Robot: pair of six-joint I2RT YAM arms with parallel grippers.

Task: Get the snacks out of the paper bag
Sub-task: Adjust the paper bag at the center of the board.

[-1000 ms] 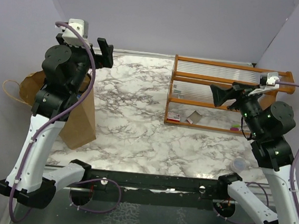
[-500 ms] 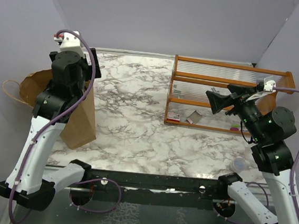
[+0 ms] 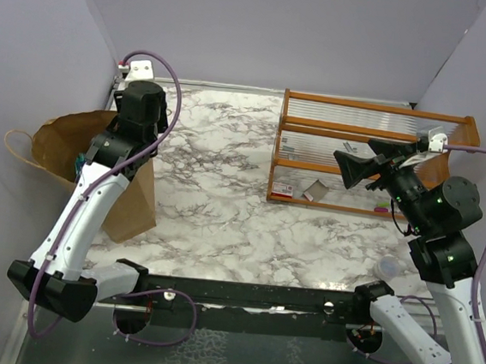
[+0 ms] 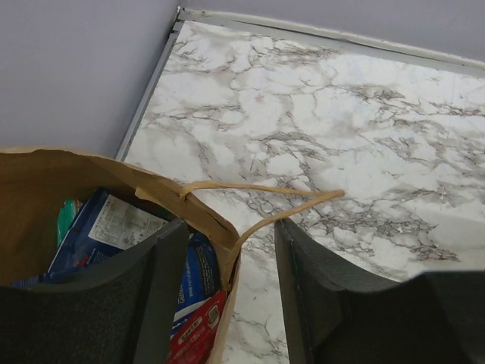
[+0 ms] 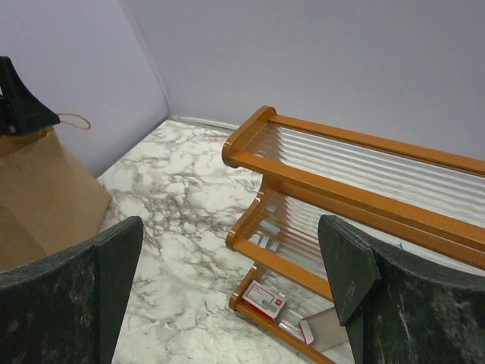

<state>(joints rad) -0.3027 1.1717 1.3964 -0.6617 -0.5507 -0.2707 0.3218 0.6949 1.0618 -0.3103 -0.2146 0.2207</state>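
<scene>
The brown paper bag stands at the table's left edge, its mouth open upward. In the left wrist view its rim and a loop handle show. Inside are the snacks: a dark blue packet, a red packet and a green edge. My left gripper is open and empty, straddling the bag's right rim, one finger inside the bag and the other over the marble. In the top view it points mostly level toward the back, by the bag's right rim. My right gripper is open and empty, held in the air over the rack.
An orange-brown wooden slatted rack stands at the back right; it holds a red-and-white packet and a grey card. A small white round object lies by the right arm. Purple walls close the left, back and right sides.
My left arm has swung from raised down to the bag's right rim. My right gripper has shifted slightly left and stays open.
</scene>
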